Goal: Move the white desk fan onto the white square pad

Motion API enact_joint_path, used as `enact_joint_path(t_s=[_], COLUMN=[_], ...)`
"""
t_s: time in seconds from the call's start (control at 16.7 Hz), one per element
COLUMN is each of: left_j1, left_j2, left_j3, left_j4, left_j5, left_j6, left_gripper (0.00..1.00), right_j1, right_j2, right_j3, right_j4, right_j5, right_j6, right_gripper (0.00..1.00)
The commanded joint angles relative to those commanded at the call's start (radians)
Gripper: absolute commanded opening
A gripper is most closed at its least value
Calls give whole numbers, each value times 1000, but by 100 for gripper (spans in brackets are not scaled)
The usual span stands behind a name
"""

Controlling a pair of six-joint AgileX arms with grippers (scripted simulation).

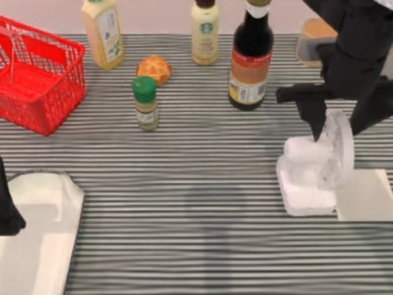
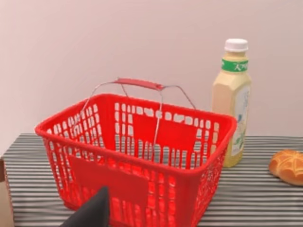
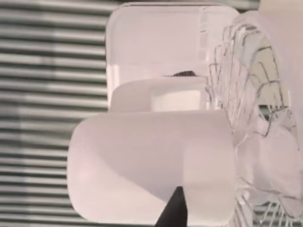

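Note:
The white desk fan [image 1: 310, 172] stands upright at the table's right side, its mesh grille [image 1: 341, 147] facing right. Its square base lies just left of the white square pad [image 1: 367, 195] and touches the pad's left edge. My right gripper [image 1: 338, 130] has come down over the top of the fan, at the motor housing and grille. The right wrist view is filled by the fan's housing [image 3: 151, 165], base block [image 3: 156, 42] and grille [image 3: 255, 94]. My left arm [image 1: 7, 212] stays parked at the left edge, its gripper open.
A red basket [image 1: 37, 74] sits at the back left. Along the back stand a dressing bottle [image 1: 103, 34], a bread roll [image 1: 153, 69], a green-capped jar [image 1: 145, 103], a coffee bottle [image 1: 204, 31], a dark sauce bottle [image 1: 250, 58] and a cup [image 1: 314, 40]. A white tray [image 1: 37, 239] lies front left.

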Motion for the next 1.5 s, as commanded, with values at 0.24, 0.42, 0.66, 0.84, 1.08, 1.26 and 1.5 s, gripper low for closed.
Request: enact_joint_path(t_s=[0.24, 0.42, 0.66, 0.84, 1.08, 1.26, 1.5], left_j1=[0, 0, 0, 0, 0, 0, 0], left_j2=[0, 0, 0, 0, 0, 0, 0], left_j3=[0, 0, 0, 0, 0, 0, 0], left_j4=[0, 0, 0, 0, 0, 0, 0], left_j5=[0, 0, 0, 0, 0, 0, 0], left_j6=[0, 0, 0, 0, 0, 0, 0], left_gripper=[100, 100, 100, 100, 100, 100, 100], right_j1=[-70, -123, -185, -218, -234, -234, -233], right_j2=[-33, -68, -121, -157, -177, -177, -173], right_j3=[-39, -75, -119, -144, -158, -158, -191], right_j4=[-13, -15, -6, 5, 14, 14, 52], right_j5=[1, 2, 2, 1, 0, 0, 0], right_j6=[473, 814, 1171, 1332, 1397, 1397, 1399], right_gripper=[0, 0, 0, 0, 0, 0, 0])
